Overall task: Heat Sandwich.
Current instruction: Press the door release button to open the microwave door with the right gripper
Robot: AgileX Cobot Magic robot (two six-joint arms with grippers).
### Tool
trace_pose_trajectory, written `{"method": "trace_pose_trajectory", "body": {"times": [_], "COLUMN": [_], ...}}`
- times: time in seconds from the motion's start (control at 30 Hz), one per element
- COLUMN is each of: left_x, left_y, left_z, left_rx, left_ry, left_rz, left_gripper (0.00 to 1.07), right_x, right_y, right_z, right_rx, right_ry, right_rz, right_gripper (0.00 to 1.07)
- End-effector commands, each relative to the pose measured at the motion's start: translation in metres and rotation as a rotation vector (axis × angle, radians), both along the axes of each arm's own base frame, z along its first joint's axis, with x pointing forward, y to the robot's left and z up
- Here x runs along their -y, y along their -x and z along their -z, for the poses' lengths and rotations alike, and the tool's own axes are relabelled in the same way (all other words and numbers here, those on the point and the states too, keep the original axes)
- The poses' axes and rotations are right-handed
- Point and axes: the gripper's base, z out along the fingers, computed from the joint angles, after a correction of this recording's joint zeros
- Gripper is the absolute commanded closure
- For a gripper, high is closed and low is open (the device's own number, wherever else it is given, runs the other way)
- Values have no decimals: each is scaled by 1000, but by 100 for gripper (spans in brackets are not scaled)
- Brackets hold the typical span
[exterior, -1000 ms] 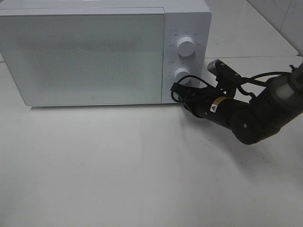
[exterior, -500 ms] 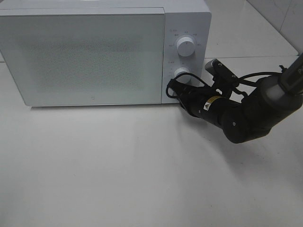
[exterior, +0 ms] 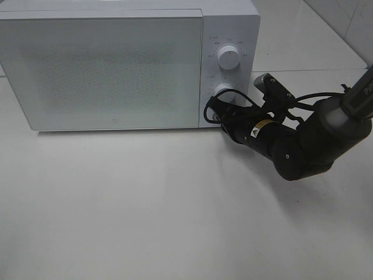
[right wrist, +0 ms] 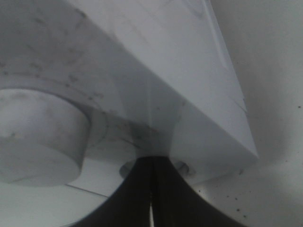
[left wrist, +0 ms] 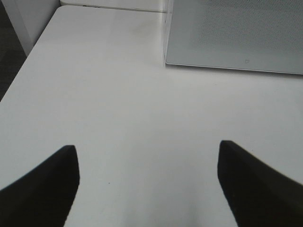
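Note:
The sandwich is out of view. The white microwave (exterior: 105, 70) stands at the back of the table with its door closed. My right gripper (exterior: 214, 109) is shut, empty, with its tips against the bottom of the control panel just below the lower knob (exterior: 224, 90). In the right wrist view the shut fingers (right wrist: 158, 189) touch the panel beside that knob (right wrist: 38, 137). My left gripper (left wrist: 147, 146) is open and empty above bare table, facing the microwave's (left wrist: 236, 33) lower left corner. It does not show in the exterior view.
An upper knob (exterior: 228, 56) sits above the lower one on the panel. The right arm's dark body (exterior: 303, 146) and cables lie across the table to the microwave's right. The table's left edge (left wrist: 28, 61) drops off near the left gripper.
The right arm has shifted left, bringing its shut gripper in against the bottom of the control panel. The microwave door stays closed.

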Motion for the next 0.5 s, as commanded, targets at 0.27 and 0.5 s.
{"method": "trace_pose_trajectory", "body": {"times": [0.27,0.5], "left_x": [-1,-1], "left_y": [2,2], "left_z": [-1,-1], "left_rx": [30,30], "left_ry": [-5,-5], "left_rz": [-9,-9], "left_gripper": [30,30], "right_x": [9,9], "right_y": [-18,-20], "right_z": [-18,-18], "right_rx": [222,257], "right_ry": [-89,-97], "right_rz": [109,111], "right_gripper": [107,107]}}
